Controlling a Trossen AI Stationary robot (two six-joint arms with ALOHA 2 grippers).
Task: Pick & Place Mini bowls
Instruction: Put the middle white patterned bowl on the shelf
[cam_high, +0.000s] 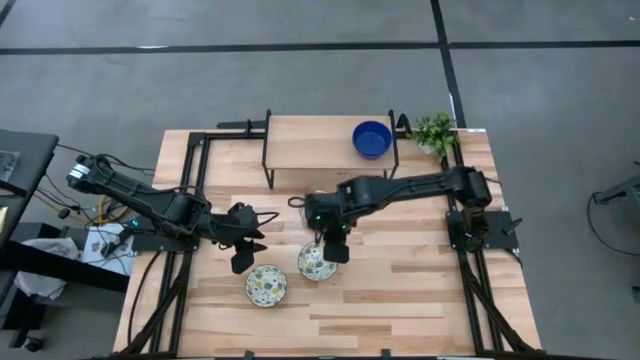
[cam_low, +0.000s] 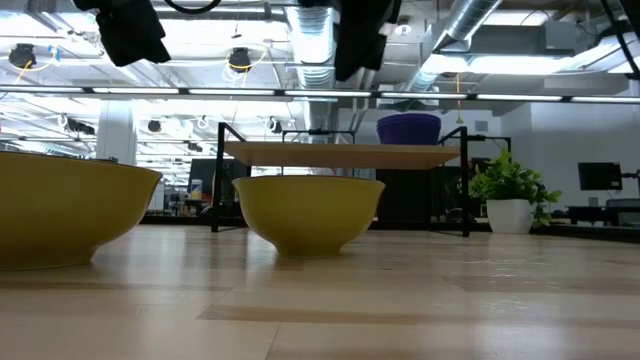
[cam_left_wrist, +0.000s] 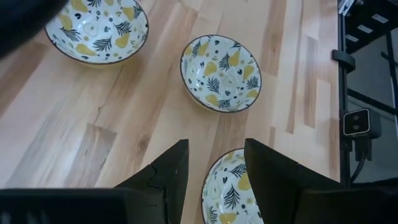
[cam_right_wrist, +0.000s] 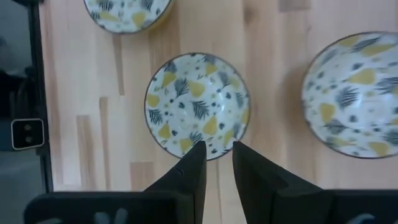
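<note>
Since the right end effector (cam_right_wrist: 217, 163) hangs over the rim of a patterned bowl (cam_right_wrist: 198, 106) with its jaws a narrow gap apart and nothing between them, I read this as a rim-pinch setup: a gap sized for the bowl wall, not the whole bowl.

- The left end effector (cam_left_wrist: 216, 171) is partly open and empty, above another patterned bowl (cam_left_wrist: 231, 190) that shows between its fingers. It looks parked or lining up. I can't say which.
- The wrist views show three patterned bowls, all upright on the tabletop (cam_high: 420, 290), near each other but not touching. The high view shows only two; the third is presumably under an arm.
- The blue bowl (cam_high: 372, 138) sits on the raised shelf (cam_high: 310, 140), near its right end, just beside the plant (cam_high: 435, 130). The shelf is likely the drop zone, since that end is occupied and the rest is bare.
- No other blue bowls are in view.

The bowls being spaced apart makes sense, because it leaves finger clearance at each rim.

Risk: a shallow glossy wall with a narrow pinch means the bowl could tip or slip on lift.
</note>
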